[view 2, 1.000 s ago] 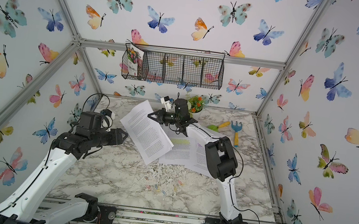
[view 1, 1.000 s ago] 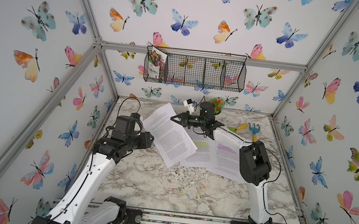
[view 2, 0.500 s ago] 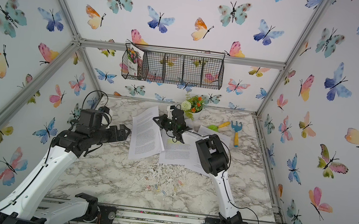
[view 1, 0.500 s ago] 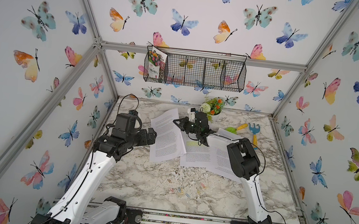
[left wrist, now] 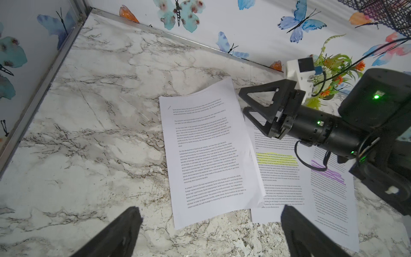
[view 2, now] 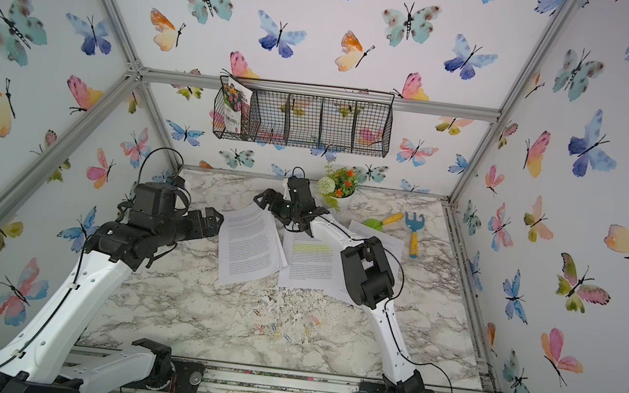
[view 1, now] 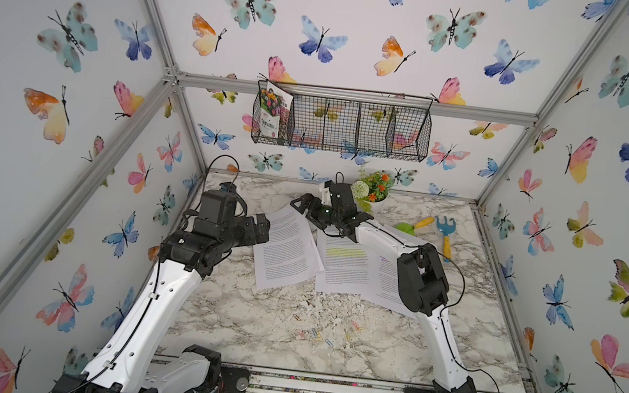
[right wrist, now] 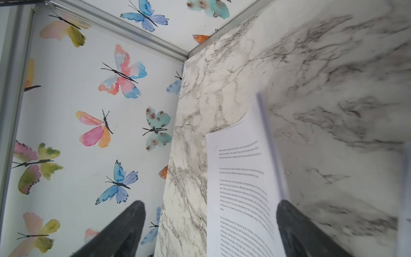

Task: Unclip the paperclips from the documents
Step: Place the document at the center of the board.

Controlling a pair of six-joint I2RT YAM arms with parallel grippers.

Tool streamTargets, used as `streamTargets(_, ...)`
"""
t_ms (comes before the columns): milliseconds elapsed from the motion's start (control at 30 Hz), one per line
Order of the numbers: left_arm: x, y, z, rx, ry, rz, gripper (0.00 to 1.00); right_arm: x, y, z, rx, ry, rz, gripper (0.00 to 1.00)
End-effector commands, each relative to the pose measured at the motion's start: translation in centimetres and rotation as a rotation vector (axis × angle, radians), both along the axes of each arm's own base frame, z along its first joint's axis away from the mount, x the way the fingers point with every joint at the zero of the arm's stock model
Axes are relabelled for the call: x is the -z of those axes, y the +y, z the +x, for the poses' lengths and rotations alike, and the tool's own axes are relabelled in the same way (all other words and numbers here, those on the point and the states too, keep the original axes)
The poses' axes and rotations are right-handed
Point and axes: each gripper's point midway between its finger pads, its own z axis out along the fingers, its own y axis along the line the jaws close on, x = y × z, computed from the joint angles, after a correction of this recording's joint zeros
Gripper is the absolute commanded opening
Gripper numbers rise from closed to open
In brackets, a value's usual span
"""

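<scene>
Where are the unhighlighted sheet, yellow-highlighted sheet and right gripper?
unhighlighted sheet (left wrist: 206,155), left wrist view, middle of its text
yellow-highlighted sheet (view 1: 346,252), a top view, its yellow band
right gripper (left wrist: 242,102), left wrist view, between its fingertips

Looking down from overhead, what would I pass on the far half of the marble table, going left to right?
In a top view: plain printed sheet → yellow-highlighted sheet → green-and-yellow trowel → blue rake.

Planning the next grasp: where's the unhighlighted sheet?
In both top views the unhighlighted sheet lies on the marble table, left of centre, its right edge overlapping the yellow-highlighted sheet, near the right gripper.
</scene>
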Motion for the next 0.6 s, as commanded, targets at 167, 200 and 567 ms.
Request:
streamTargets(167,-2.1,2.5,0.3,-0.059,-0.238,0.113,0.99,-2.5,-14.8,-4.5,0.076,-0.057,-0.461,0.98)
streamTargets(200,-1.6,2.4,0.3,-0.029,-0.266,0.145,0.99,-3.6,-16.7,-4.7,0.098,-0.085,-0.482,0.98)
streamTargets(567,8.3,3.5,2.4,-0.017,-0.439,0.308,0.99,-6.8,-38.4,-7.8,0.496,-0.508,-0.677,0.99)
